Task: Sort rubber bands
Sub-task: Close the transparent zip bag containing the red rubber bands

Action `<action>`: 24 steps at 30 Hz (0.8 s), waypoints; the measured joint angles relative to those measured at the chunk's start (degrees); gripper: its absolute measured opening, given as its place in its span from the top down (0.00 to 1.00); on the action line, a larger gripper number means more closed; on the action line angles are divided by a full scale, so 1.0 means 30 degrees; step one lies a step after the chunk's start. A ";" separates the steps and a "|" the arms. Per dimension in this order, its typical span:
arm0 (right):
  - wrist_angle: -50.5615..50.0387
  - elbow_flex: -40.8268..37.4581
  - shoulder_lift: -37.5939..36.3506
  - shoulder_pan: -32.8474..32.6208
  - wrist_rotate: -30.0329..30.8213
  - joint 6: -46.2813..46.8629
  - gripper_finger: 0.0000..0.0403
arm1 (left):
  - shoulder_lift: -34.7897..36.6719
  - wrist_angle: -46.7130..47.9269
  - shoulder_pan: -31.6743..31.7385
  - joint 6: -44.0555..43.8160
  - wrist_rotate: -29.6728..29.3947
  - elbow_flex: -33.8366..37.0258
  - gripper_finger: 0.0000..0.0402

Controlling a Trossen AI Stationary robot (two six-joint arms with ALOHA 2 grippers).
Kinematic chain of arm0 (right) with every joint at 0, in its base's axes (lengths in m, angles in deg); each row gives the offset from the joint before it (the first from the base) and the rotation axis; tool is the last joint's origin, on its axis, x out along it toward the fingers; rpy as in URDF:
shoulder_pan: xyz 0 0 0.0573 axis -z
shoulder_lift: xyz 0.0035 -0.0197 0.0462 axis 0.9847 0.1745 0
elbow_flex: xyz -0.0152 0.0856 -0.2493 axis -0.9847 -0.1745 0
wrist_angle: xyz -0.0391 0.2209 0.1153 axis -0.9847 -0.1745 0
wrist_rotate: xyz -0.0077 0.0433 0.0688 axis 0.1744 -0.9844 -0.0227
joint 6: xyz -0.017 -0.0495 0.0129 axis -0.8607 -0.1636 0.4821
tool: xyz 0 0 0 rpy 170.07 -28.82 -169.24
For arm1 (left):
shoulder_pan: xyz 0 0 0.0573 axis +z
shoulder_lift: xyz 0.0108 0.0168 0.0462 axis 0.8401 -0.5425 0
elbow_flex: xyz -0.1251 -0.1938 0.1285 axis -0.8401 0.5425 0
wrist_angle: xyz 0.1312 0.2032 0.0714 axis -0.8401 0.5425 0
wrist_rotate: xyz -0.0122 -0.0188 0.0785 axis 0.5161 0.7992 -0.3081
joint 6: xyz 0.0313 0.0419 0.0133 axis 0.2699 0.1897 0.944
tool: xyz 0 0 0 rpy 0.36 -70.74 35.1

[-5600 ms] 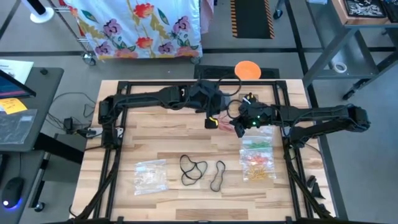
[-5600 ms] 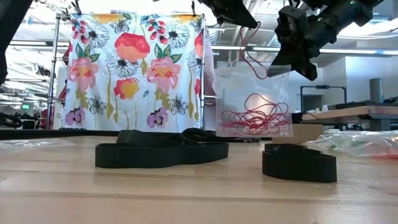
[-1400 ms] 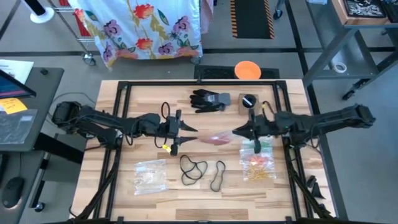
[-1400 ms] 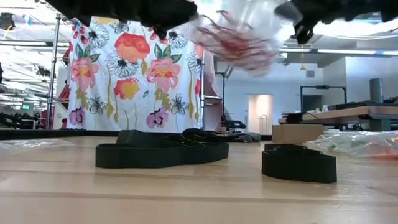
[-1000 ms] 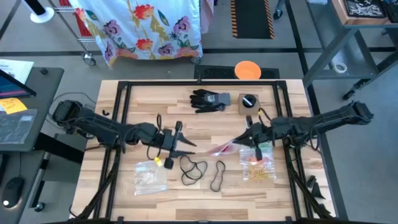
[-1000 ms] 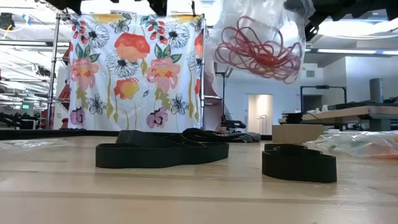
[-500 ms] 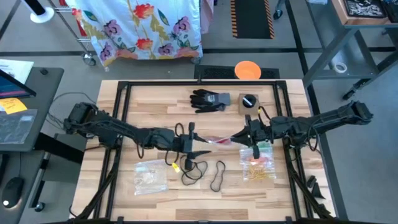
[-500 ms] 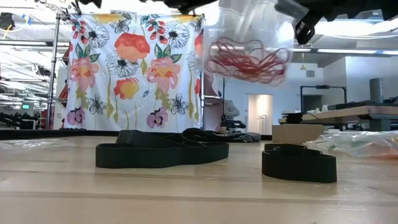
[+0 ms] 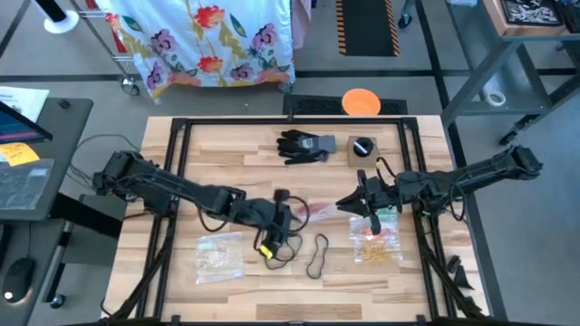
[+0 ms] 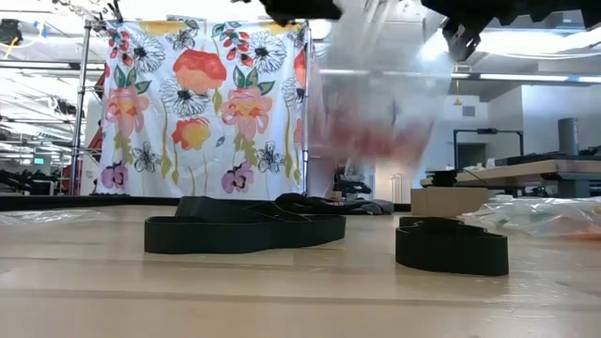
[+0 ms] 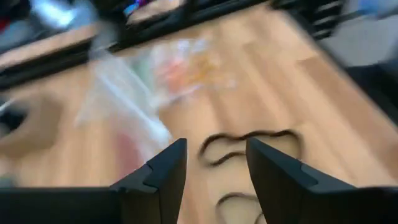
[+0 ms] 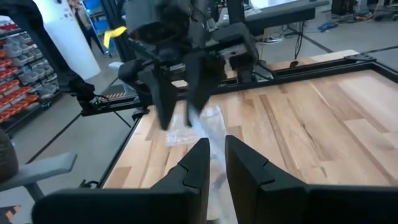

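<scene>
A clear plastic bag (image 9: 314, 211) with red rubber bands inside hangs above the table's middle, blurred in the low view (image 10: 376, 103). My right gripper (image 9: 348, 206) is shut on its right end. My left gripper (image 9: 288, 206) stands open at the bag's left end, and only the table and a black band show between its fingers (image 11: 214, 158). Black rubber bands (image 9: 282, 244) lie flat on the wood below it, with another black band (image 9: 317, 257) beside them. My right gripper pinches the clear bag's right edge (image 12: 214, 163) between its two fingers. It reaches in nearly level from the table's right side. The bag stretches away from the fingers toward my left gripper, lifted clear of the table, its far part (image 12: 208, 124) sagging.
A bag of pale bands (image 9: 220, 255) lies near the left, and bags of green, orange and yellow bands (image 9: 375, 234) lie under my right arm. A black glove (image 9: 304, 145), a small box (image 9: 362, 148) and an orange disc (image 9: 361, 101) sit at the far side.
My left gripper has gone toward the table's near edge and down, and tipped up from pointing steeply down. The bag, still held by my right gripper, has swung and now shows blurred in the low view. My right gripper has shifted and risen.
</scene>
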 joint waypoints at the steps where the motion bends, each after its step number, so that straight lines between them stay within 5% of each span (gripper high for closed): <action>1: 0.0015 0.0000 0.0000 0.0000 0.0000 0.0000 0.87 | 0.0014 0.0744 -0.0119 -0.0504 -0.1046 -0.0374 0.59; 6: 0.0177 0.0000 0.0000 0.0000 0.0000 0.0007 0.87 | 0.0067 0.1973 -0.0688 -0.1889 -0.5922 -0.0984 0.59; 15: -0.2899 0.0026 -0.0010 0.0547 -0.0627 -0.0953 0.87 | -0.0508 0.2029 -0.0571 -0.2187 -0.5946 -0.0571 0.60; 24: -0.4559 0.0495 -0.0044 0.1078 -0.0423 -0.1173 0.87 | -0.5695 0.0251 -0.1096 -0.1411 -0.4483 0.0083 0.60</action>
